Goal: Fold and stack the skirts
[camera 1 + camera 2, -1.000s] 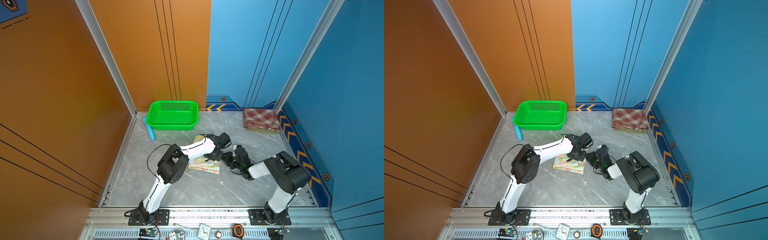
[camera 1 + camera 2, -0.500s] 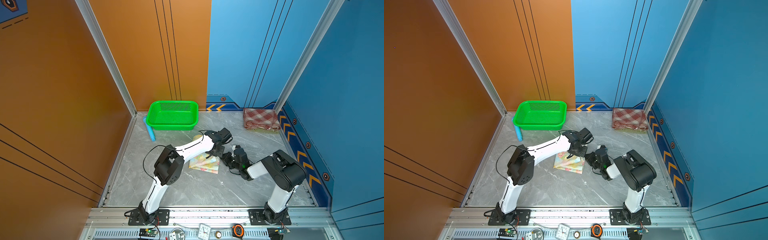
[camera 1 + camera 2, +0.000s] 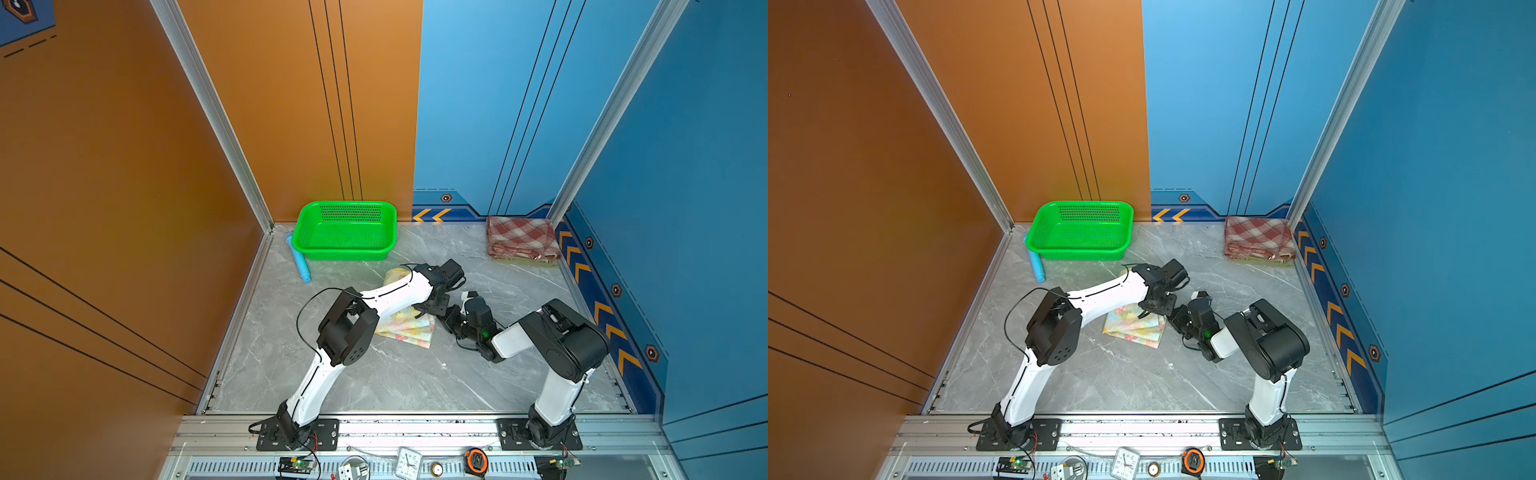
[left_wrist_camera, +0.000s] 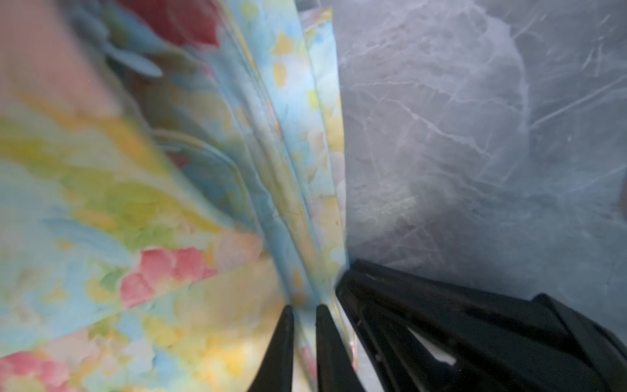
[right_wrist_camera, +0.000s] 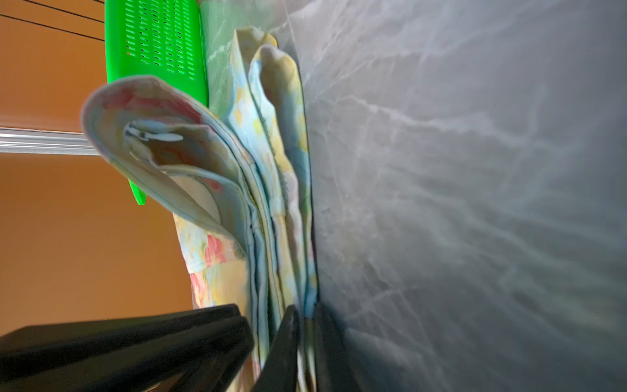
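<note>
Pinching edge layers of the folded floral skirt point(image 3: 409, 330) between nearly closed jaws of left gripper point(image 4: 303, 309) and right gripper point(image 5: 305, 310), mid-bench point(image 3: 395, 374), near the green basket point(image 3: 345, 230), well apart from the plaid skirt point(image 3: 519, 239) in the far corner.

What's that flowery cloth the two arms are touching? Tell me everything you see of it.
The floral skirt is thin soft cloth, pale yellow and blue with pink flowers, folded into several layers, lying on the grey marbled table near the middle. The left pincer and the right pincer each pinch layers at its edge; one upper fold curls up loosely.
</note>
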Robot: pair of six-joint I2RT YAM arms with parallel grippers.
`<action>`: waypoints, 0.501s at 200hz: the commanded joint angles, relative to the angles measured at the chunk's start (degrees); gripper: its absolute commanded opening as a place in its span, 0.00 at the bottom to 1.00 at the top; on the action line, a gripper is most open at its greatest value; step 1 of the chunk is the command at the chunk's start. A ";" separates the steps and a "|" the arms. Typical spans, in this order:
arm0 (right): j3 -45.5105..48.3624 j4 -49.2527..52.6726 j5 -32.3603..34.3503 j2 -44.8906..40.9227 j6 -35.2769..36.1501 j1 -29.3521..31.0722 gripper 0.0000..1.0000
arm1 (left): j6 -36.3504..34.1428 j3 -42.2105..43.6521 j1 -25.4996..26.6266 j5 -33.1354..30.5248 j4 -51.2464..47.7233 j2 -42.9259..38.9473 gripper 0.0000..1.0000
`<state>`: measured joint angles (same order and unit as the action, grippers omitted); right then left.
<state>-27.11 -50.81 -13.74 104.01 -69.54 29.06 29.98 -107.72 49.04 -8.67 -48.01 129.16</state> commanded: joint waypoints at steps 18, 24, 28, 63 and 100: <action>1.27 6.33 -0.15 3.04 -1.04 0.99 0.14 | 1.19 -0.92 -0.38 0.73 0.73 0.38 0.29; 1.27 6.16 -0.16 3.14 -1.14 0.98 0.14 | 1.25 -0.91 -0.38 0.85 0.82 0.37 0.29; 1.30 6.09 -0.17 3.28 -1.19 1.00 0.14 | 1.30 -0.78 -0.33 0.91 0.92 0.37 0.30; 1.53 5.45 -0.24 3.45 -1.44 1.01 0.14 | 1.36 -0.52 -0.41 1.24 0.99 0.74 0.28; 1.89 5.11 -0.16 3.79 -1.30 0.94 0.14 | 0.90 0.40 -0.62 0.30 1.00 -0.94 0.28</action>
<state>-27.05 -52.25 -13.76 104.77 -70.59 29.39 30.96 -107.70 48.93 -8.47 -46.87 129.34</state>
